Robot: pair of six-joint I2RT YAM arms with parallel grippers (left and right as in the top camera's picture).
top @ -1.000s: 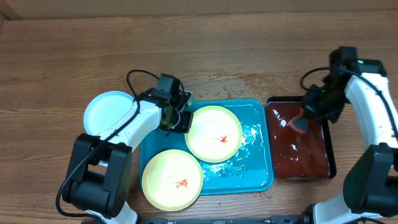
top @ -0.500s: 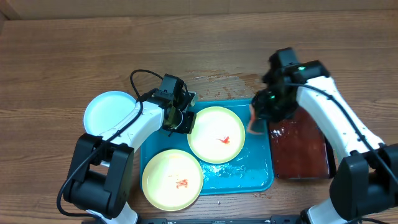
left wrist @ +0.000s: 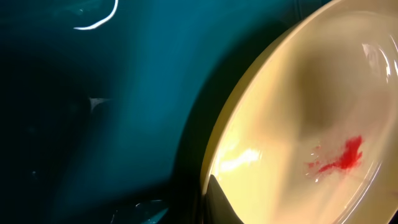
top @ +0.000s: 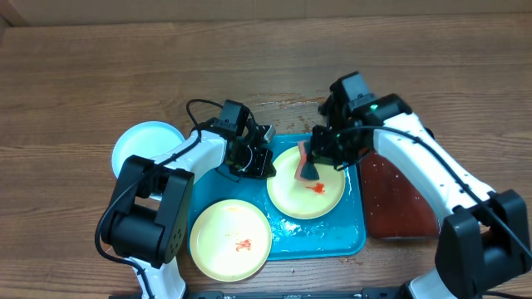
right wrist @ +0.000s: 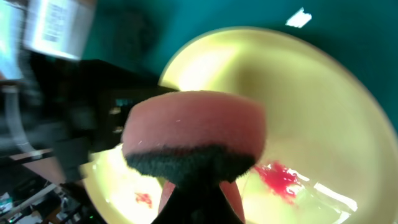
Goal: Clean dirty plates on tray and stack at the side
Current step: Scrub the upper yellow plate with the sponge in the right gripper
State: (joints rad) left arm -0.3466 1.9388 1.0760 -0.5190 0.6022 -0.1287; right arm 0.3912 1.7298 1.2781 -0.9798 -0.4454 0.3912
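Note:
A pale yellow-green plate (top: 320,199) with a red smear (top: 317,189) lies in the far right of the turquoise tray (top: 332,237). My left gripper (top: 264,162) is shut on its left rim; the left wrist view shows the rim (left wrist: 211,162) and one dark finger (left wrist: 217,205) inside it. My right gripper (top: 314,162) is shut on a pink sponge (top: 304,159) with a dark underside, held over the plate's far left part; the right wrist view shows the sponge (right wrist: 193,134) just above the plate (right wrist: 311,106). A second yellow-green plate (top: 231,239) sits at the tray's near left. The pale blue-white plate (top: 143,149) lies on the table left of the tray.
A dark red, black-rimmed tray (top: 407,208) holding reddish liquid stands right of the turquoise tray, partly under my right arm. Water wets the turquoise tray's floor (left wrist: 93,124). Wet spots mark the wooden table (top: 291,106) behind the tray.
My right arm has swung left from the dark red tray, carrying the sponge over the plate. My left gripper and the plate it holds have shifted a little right.

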